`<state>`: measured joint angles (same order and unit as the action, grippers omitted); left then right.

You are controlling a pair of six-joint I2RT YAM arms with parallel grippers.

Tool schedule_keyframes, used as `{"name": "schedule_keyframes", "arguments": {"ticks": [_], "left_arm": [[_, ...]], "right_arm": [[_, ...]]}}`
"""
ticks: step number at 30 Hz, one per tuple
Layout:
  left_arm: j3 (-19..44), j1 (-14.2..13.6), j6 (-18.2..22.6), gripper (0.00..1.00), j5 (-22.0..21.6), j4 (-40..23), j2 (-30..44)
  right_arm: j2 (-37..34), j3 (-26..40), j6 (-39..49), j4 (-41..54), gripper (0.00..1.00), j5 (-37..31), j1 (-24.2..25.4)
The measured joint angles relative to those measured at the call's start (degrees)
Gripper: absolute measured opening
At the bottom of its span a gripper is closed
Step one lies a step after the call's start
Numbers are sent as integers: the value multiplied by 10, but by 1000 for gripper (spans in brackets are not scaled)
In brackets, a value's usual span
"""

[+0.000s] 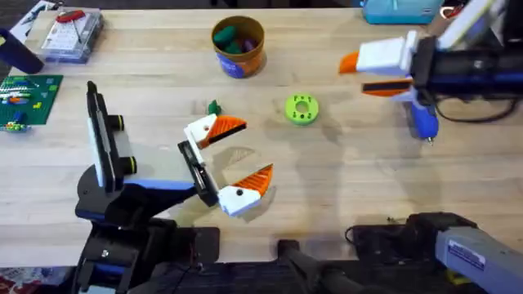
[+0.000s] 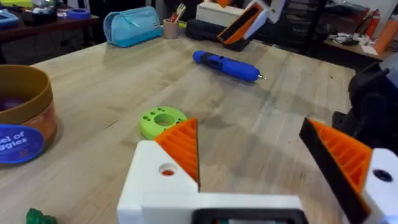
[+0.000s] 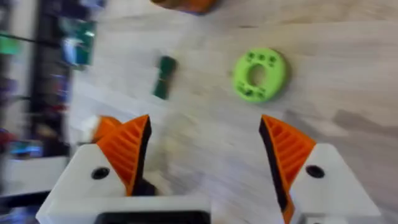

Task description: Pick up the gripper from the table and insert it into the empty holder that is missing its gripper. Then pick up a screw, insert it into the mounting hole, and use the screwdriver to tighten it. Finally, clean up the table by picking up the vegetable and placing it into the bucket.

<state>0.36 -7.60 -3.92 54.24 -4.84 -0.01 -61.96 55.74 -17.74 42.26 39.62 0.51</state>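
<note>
The gripper (image 1: 214, 131), a white block with an orange ridged wedge, sits on the left arm's tip as one finger; its mounting hole (image 2: 166, 169) shows orange. The holder is hidden under it. Its twin (image 1: 245, 192) carries a black dot. My left gripper (image 1: 256, 148) stands open and empty above the table. The blue screwdriver (image 1: 423, 121) lies at the far right, with my right gripper (image 1: 355, 76) open and empty just beside it. A small green vegetable (image 1: 214, 107) lies in front of the orange bucket (image 1: 238, 46). I cannot make out a screw.
A green ring (image 1: 301, 109) lies mid-table, right of the vegetable. A teal box (image 1: 400, 10) stands at the back right. At the back left is a clear plastic case (image 1: 69, 33), with a green board (image 1: 24, 98) and a black stand (image 1: 102, 139) on the left.
</note>
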Motion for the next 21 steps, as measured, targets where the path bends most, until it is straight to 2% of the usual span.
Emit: {"name": "schedule_keyframes", "arguments": {"ticks": [5, 9, 16, 21], "left_arm": [[0, 0, 0, 990, 0, 0, 0], [0, 0, 0, 990, 0, 0, 0], [0, 0, 0, 990, 0, 0, 0], [0, 0, 0, 990, 0, 0, 0]], "right_arm": [[42, 32, 94, 126, 995, -125, 0], [61, 33, 127, 177, 995, -201, 0], [88, 34, 155, 181, 995, -265, -18], [72, 34, 160, 175, 995, -296, -67]]}}
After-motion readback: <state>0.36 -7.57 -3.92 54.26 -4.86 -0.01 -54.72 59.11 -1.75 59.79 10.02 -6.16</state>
